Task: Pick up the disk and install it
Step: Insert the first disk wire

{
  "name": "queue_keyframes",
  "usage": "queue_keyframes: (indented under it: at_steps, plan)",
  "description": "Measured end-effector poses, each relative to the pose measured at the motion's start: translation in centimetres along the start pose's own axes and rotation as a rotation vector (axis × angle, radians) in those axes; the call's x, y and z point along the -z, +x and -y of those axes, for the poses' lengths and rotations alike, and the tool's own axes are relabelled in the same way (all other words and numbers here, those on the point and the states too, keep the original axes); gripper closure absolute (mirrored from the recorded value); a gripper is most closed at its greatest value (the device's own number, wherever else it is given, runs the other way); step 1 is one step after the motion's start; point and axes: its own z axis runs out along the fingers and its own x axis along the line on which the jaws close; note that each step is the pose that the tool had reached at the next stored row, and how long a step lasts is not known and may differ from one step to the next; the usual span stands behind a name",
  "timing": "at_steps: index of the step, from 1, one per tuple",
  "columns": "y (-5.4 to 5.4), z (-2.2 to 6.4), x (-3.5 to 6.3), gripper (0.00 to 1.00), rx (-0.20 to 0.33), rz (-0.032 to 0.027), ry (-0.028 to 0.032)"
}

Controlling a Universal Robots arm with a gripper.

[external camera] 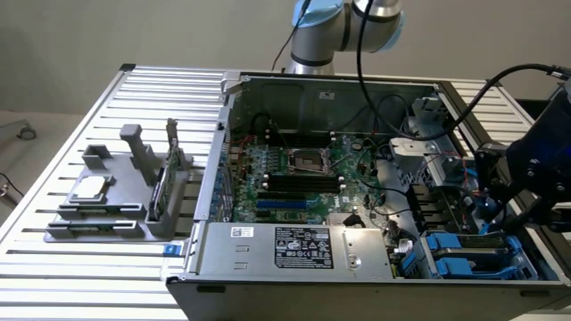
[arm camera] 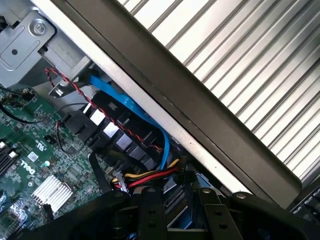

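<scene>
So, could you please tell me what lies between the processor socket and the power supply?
In the exterior view, black slots and then blue slots on the green motherboard lie between the processor socket and the silver power supply.

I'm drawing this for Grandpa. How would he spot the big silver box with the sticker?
Find the open computer case on the ribbed table. Along its nearest edge lies the silver box. It alone carries a black label, unlike the green board behind it.

A robotics lab bench: an opened computer case [external camera: 375, 87] on a slatted aluminium table [external camera: 134, 100], robot arm [external camera: 330, 27] behind.
</scene>
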Motion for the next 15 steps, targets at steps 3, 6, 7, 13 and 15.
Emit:
queue_keyframes:
  at_steps: [3,6,7,13,15]
  plan:
    - [-0.03,-0.03,0.49,0.69,-0.01,-0.0027,0.0034]
    - [-0.09,-0.02,0.63,0.69,-0.017,-0.0055,0.0071]
    - [-0.13,0.0,0.63,0.69,-0.02,-0.0056,0.0076]
    - [-0.66,0.27,0.63,0.69,-0.03,-0.0111,0.0151]
    - [-0.77,0.31,0.62,0.69,-0.034,-0.0122,0.0166]
